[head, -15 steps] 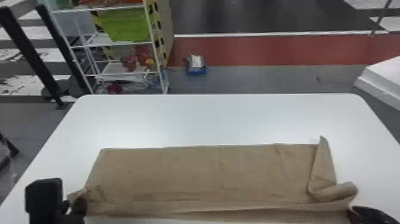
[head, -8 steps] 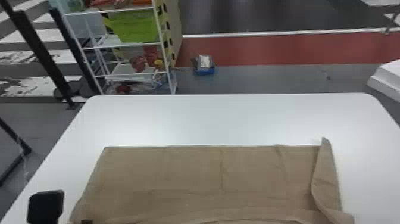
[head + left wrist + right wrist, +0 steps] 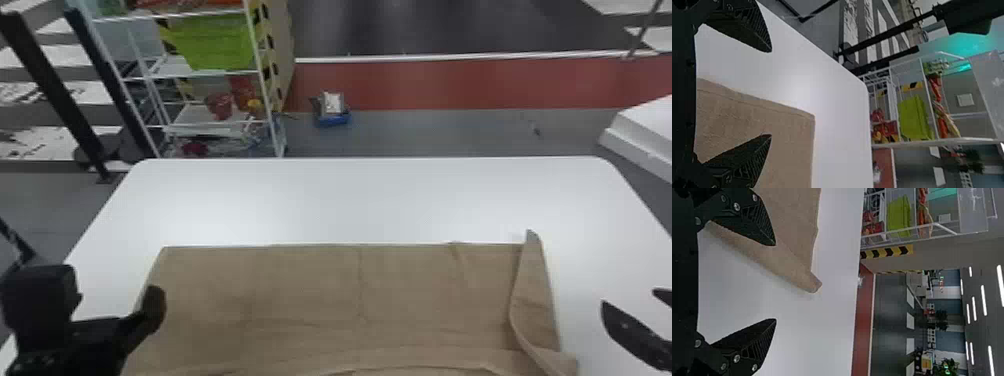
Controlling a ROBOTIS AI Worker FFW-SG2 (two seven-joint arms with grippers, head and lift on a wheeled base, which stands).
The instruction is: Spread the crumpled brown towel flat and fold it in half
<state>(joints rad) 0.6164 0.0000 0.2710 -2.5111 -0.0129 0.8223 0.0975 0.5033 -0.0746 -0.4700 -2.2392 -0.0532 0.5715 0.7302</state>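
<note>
The place looks like a lab or workshop hall: a plain white desk point(image 3: 375, 200), an open wire rack point(image 3: 190, 75) holding a lime-green bin point(image 3: 215, 42), black-and-yellow hazard tape point(image 3: 889, 251), a red floor band point(image 3: 450, 85), and rows of ceiling strip lights point(image 3: 984, 301).

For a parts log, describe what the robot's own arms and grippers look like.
The left gripper and right gripper match: black, each with two flat, tapering fingers, ribbed on part of their surface. Round silvery screw heads dot the right one's finger mounts. In the head view, the left arm has a boxy black block with rounded corners.
</note>
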